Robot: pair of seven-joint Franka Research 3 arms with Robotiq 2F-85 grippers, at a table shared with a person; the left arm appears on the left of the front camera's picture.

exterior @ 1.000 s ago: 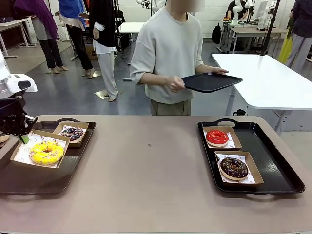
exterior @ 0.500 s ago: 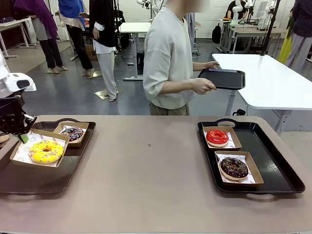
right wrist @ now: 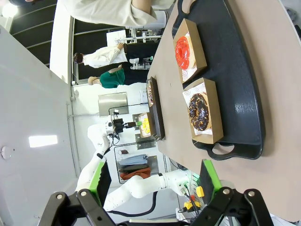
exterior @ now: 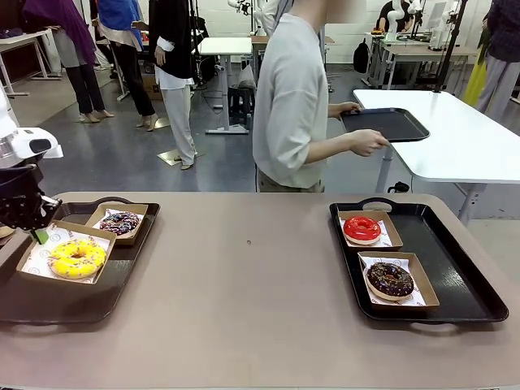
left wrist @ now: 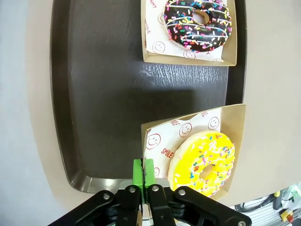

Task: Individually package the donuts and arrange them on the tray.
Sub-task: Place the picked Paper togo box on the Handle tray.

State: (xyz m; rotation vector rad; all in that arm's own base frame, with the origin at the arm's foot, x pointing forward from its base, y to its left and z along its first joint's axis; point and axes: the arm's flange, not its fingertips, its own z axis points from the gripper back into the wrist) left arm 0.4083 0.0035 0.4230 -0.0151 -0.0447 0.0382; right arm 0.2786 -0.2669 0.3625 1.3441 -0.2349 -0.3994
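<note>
Left gripper (left wrist: 145, 176) clamped on the left edge of the paper-lined box (left wrist: 233, 117) carrying the yellow donut (left wrist: 204, 163), fingers (left wrist: 137, 172) pressed together, over the near left part of the left tray (left wrist: 99, 99). Sprinkled chocolate donut (left wrist: 198, 22) boxed farther back on that tray. Right gripper (right wrist: 155, 181) raised above the bench (exterior: 252, 284), fingers (right wrist: 210, 179) wide apart, holding nothing. On the right tray (exterior: 463, 280), red donut (exterior: 361, 228) boxed at the far side, dark chocolate donut (exterior: 390, 279) boxed nearer. Beyond the bench, person (exterior: 292, 106) carrying a spare tray (exterior: 390, 123).
</note>
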